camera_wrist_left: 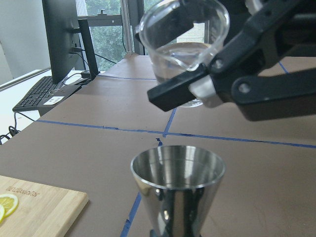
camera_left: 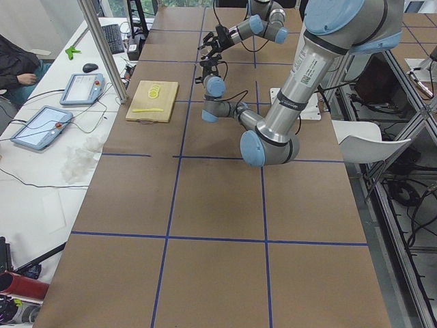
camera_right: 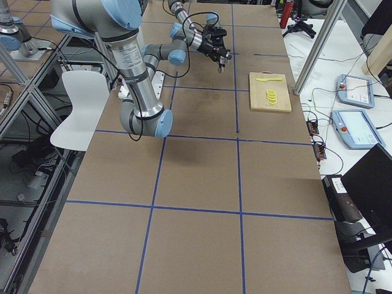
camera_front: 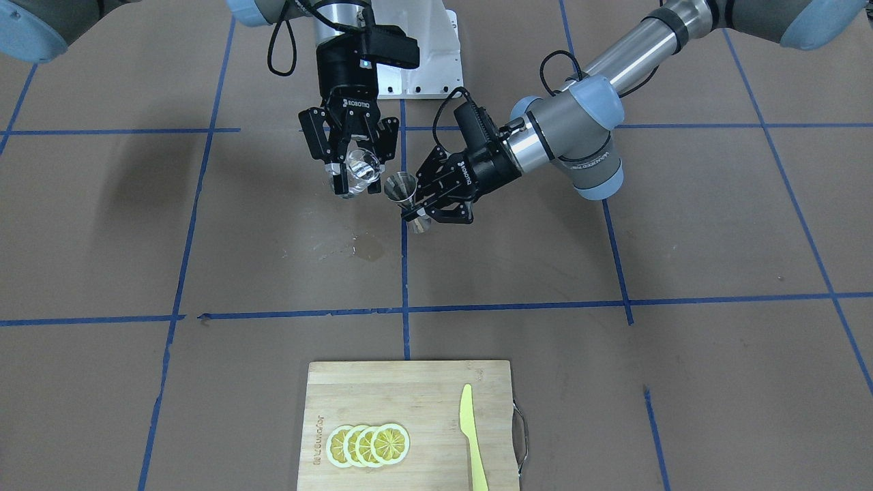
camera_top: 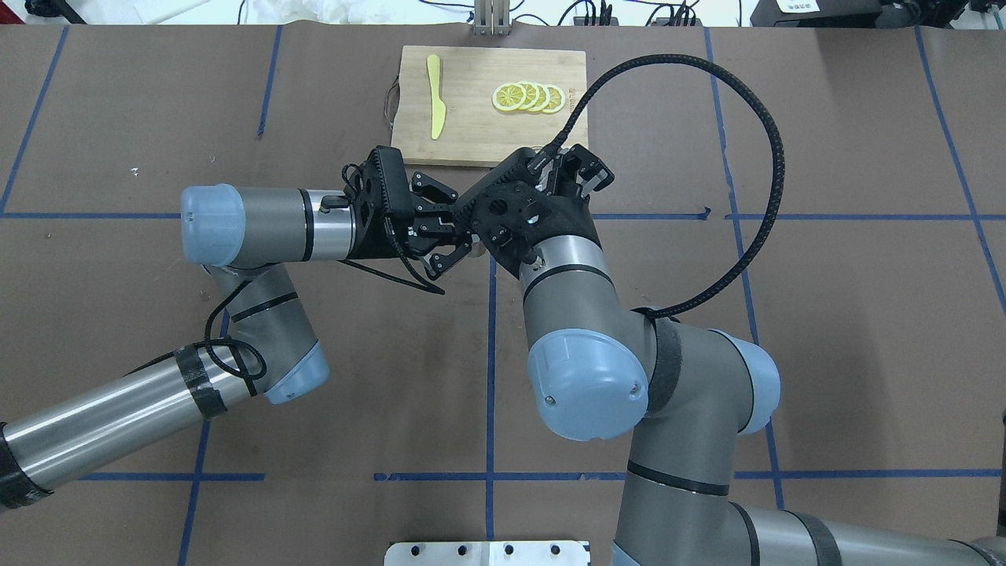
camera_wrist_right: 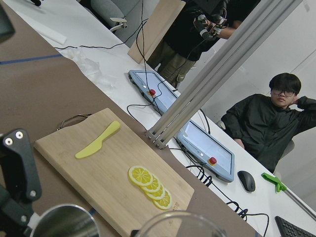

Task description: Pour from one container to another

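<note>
Over the blue-taped brown table (camera_front: 682,239), right fingers (camera_front: 312,140) clamp the glass cup (camera_front: 361,167), left fingers (camera_front: 447,213) the jigger (camera_front: 401,187).

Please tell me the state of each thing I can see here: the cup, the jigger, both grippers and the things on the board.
glass cup: lifted, tilted, some clear liquid inside.
jigger: lifted, upright, mouth up.
right gripper: shut on the glass cup.
left gripper: shut on the jigger.
lemon slices: overlapping in a row on the cutting board.
knife: lying flat beside them.
</note>
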